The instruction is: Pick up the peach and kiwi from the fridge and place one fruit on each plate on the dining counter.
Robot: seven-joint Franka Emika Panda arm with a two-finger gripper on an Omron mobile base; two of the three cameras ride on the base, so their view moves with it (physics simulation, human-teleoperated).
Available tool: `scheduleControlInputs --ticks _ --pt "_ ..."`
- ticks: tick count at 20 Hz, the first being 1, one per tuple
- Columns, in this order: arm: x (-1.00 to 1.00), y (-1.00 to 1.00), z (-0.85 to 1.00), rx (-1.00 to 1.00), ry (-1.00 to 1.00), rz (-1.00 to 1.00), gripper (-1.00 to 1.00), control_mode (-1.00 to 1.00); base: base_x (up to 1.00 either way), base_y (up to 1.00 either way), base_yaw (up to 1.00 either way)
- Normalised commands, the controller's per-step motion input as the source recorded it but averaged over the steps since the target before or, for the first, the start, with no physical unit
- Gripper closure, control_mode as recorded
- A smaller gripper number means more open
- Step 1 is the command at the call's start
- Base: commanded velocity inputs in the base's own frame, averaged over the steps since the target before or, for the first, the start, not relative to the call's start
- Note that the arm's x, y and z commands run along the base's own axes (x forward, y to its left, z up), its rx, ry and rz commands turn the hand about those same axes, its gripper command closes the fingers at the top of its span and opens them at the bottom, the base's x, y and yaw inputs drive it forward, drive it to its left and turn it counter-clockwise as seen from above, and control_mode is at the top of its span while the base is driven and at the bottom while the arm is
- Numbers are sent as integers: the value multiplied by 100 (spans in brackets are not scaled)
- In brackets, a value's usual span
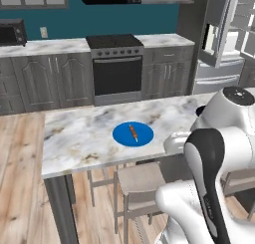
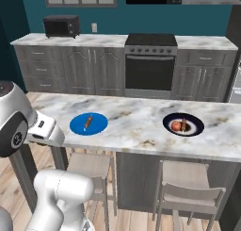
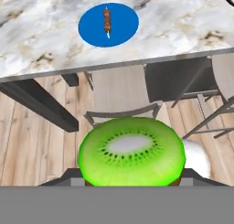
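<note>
Hand view: the kiwi is pinched in the gripper, above a stool.
Blue plate: a skewer is carried on the counter.
Black plate: the peach is seated there.

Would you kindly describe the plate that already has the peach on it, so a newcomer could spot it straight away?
Start at the long marbled dining counter in front of the oven. Two round plates sit on it; take the black plate, nearer the fridge end, above the right-hand stool. Unlike the blue plate, it is dark with a pale ring inside and carries the orange-red peach beside a small brown item.
</note>
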Motion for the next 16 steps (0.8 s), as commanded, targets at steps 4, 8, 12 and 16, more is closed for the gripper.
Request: scheduleControlInputs --ticks 4,8,12,16 --pt "99 27 0 -2 2 0 100 -100 0 0 0" --pt "100 41 -11 -3 11 4 100 -100 0 0 0" --pt "100 30 -52 -1 22 1 100 -100 0 0 0" --pt "100 7 -37 0 27 3 100 -100 0 0 0"
